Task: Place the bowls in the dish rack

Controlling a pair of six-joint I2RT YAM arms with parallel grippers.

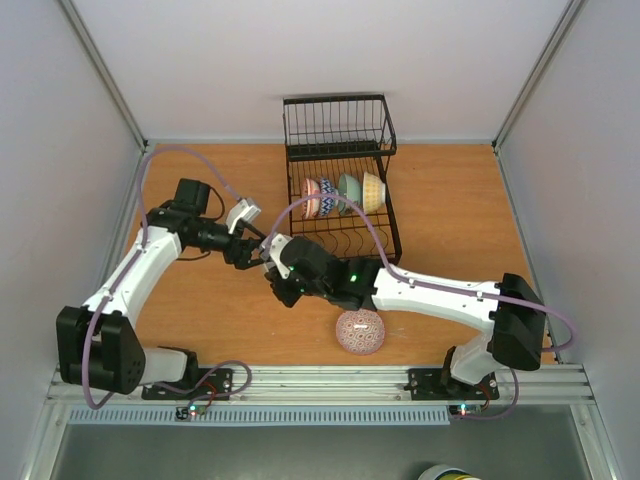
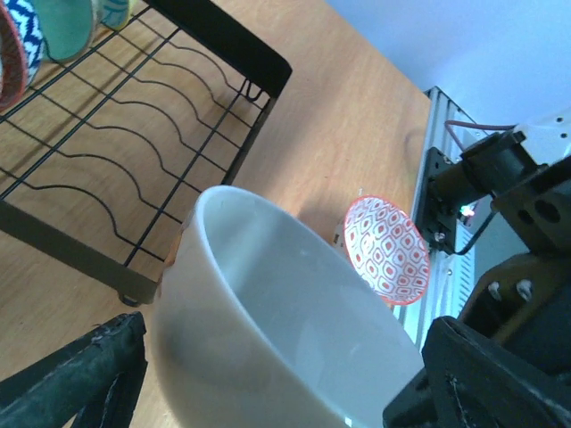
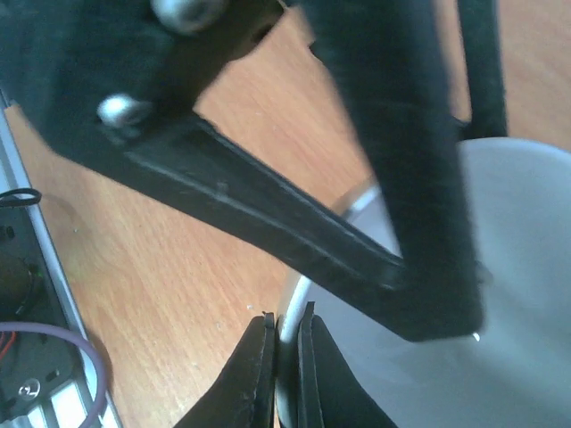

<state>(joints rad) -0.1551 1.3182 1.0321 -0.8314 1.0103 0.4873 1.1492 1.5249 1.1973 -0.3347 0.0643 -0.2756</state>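
A plain white bowl (image 2: 268,303) hangs above the table in front of the dish rack (image 1: 340,150). My right gripper (image 3: 287,325) is shut on its rim (image 3: 287,312). My left gripper (image 2: 285,357) stands open with one finger (image 2: 80,383) on each side of the bowl and a small gap showing at the left one. In the right wrist view that gripper's black finger (image 3: 393,178) crosses over the bowl (image 3: 517,267). A red-patterned bowl (image 1: 360,331) lies flat on the table near the front edge, also in the left wrist view (image 2: 385,250). Several bowls (image 1: 345,192) stand on edge in the rack.
The rack's front rows of curved tines (image 2: 116,160) hold nothing. Its upright wire basket (image 1: 338,125) is at the back. The metal rail (image 1: 320,380) with both arm bases runs along the near edge. Grey walls close in left and right.
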